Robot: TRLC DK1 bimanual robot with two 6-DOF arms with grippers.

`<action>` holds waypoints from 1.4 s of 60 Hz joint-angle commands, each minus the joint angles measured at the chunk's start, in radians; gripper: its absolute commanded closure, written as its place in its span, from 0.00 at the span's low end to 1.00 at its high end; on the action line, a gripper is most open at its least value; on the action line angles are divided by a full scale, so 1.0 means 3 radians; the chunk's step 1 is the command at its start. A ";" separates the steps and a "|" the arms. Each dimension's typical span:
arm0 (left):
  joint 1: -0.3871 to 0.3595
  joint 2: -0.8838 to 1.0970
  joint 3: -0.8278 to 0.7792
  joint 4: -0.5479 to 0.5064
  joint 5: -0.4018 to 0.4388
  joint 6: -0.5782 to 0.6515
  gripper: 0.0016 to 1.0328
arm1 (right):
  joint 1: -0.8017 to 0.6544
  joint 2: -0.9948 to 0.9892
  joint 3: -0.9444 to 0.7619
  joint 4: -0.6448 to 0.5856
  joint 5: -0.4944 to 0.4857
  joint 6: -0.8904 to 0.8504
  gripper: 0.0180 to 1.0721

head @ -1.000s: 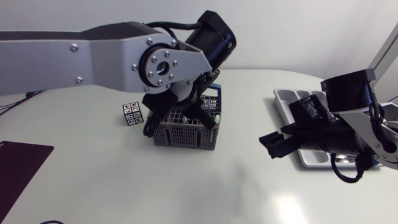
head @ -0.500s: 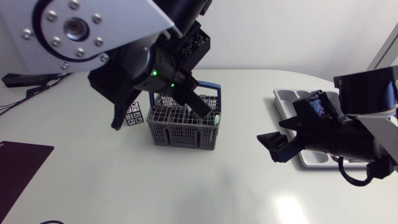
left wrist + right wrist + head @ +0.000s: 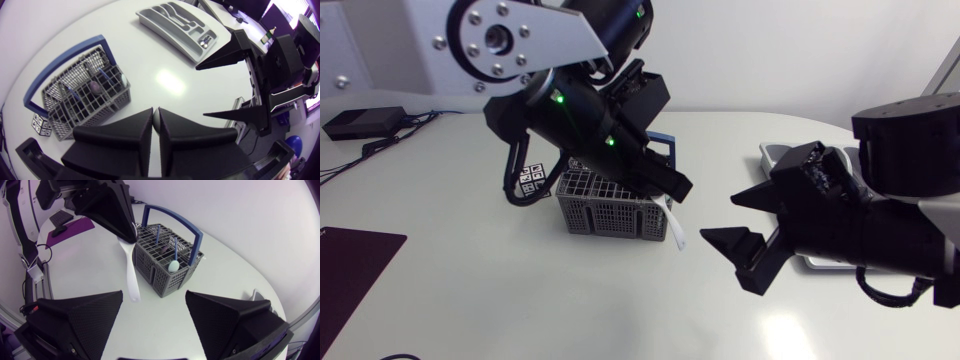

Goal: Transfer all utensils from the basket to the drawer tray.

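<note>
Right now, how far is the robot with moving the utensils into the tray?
Barely started. One shiny piece lies in the drawer tray. The left gripper is shut on a white utensil hanging beside the basket, with the open right gripper close by. A pale green utensil and a purple one wait in the basket.

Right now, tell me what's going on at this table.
My left gripper is shut on a white utensil and holds it in the air beside the basket. My right gripper is open and faces it, between the basket and the drawer tray. A pale-tipped utensil stands in the basket.
</note>
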 commanded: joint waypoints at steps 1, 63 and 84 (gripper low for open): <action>0.0052 0.0141 0.0168 -0.0092 0.0194 -0.0141 0.96 | 0.0087 0.0090 0.0102 0.0028 -0.0036 -0.0077 0.22; 0.0236 0.0381 0.0352 -0.0276 0.0997 -0.0222 0.96 | 0.0307 0.0648 0.0312 0.0166 -0.0338 -0.0072 0.91; 0.0241 0.0376 0.0408 -0.0296 0.1043 -0.0228 0.69 | 0.0342 0.0622 0.0276 0.0115 -0.0419 -0.0128 0.94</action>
